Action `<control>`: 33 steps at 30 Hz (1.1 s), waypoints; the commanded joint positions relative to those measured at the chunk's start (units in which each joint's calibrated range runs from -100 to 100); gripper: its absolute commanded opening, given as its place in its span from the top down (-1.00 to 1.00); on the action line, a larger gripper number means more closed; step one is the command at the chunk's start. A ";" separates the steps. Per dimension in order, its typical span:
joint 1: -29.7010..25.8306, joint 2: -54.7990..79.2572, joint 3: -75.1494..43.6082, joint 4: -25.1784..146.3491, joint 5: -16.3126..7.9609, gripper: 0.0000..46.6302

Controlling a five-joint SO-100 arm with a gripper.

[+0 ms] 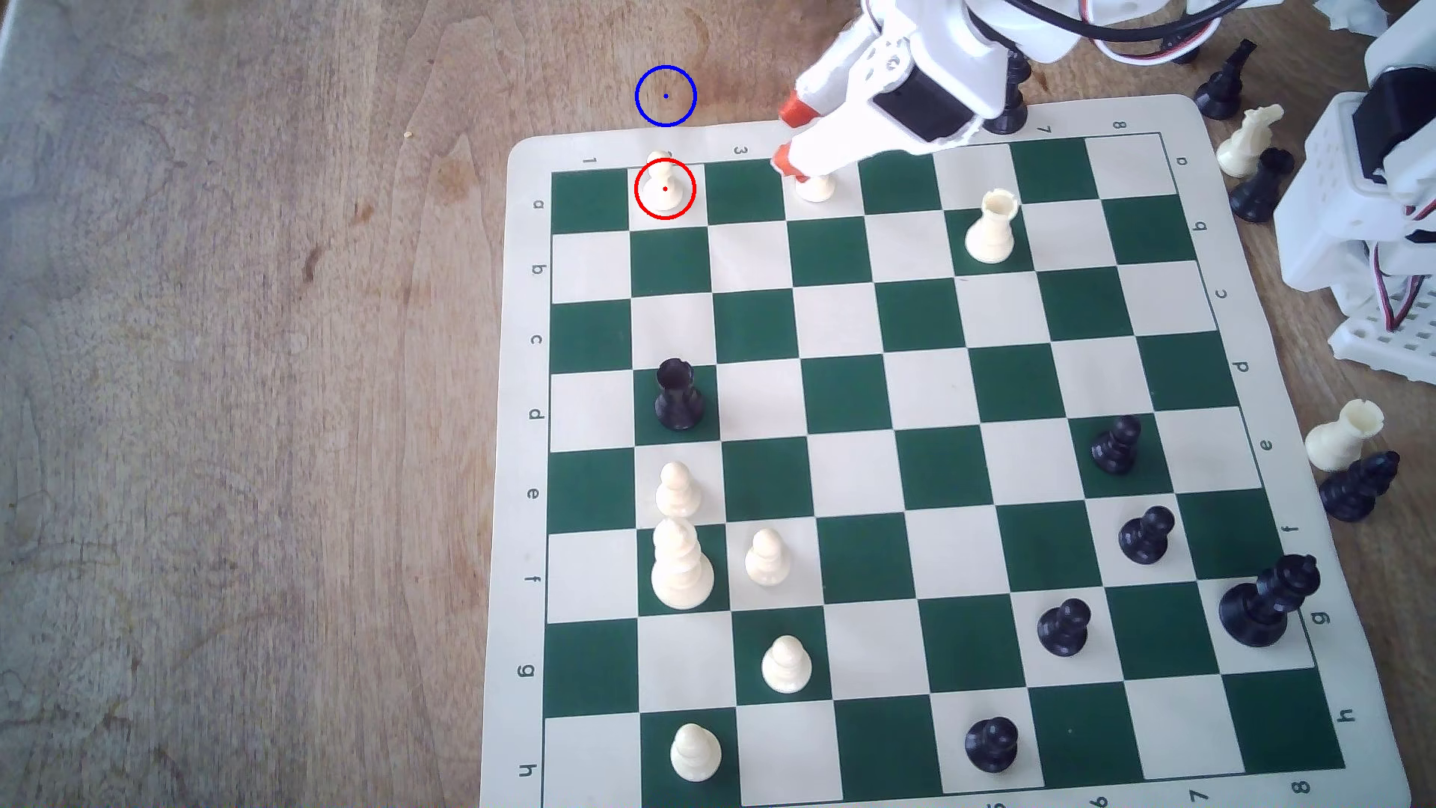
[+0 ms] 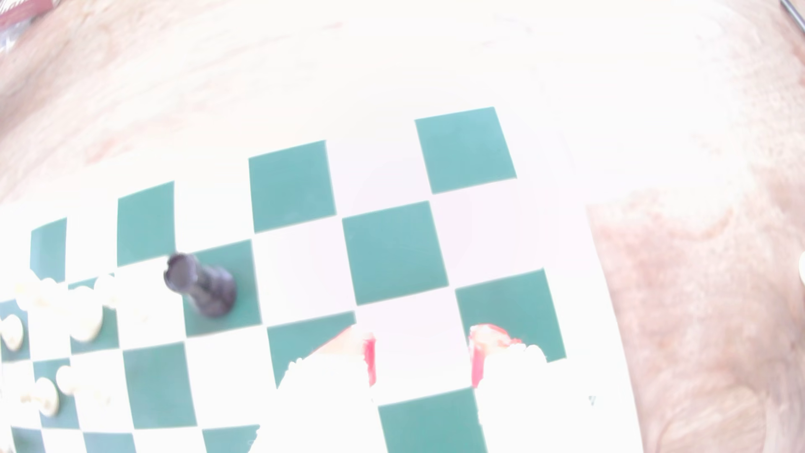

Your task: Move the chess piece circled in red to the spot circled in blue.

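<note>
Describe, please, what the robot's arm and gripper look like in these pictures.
The arm is white moulded plastic carrying a black servo block, with black cables and a red-and-white wire looping behind it. The gripper has white fingers capped with orange-red tips.

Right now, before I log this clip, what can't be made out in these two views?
- White pawn under the gripper, exterior view: its head is hidden by the arm.
- Circled pawn: overexposure in the wrist view washes out the white squares, so it cannot be found there.
- Gripper, wrist view: red fingertips apart; nothing discernible between them in the glare.
- Black pieces behind the board, exterior view: partly hidden by the arm.
</note>
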 commanded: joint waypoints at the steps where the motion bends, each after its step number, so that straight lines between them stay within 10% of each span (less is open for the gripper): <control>1: 1.90 4.74 -13.26 -0.06 -0.59 0.41; 33: 3.62 36.06 -39.55 -1.94 -2.10 0.43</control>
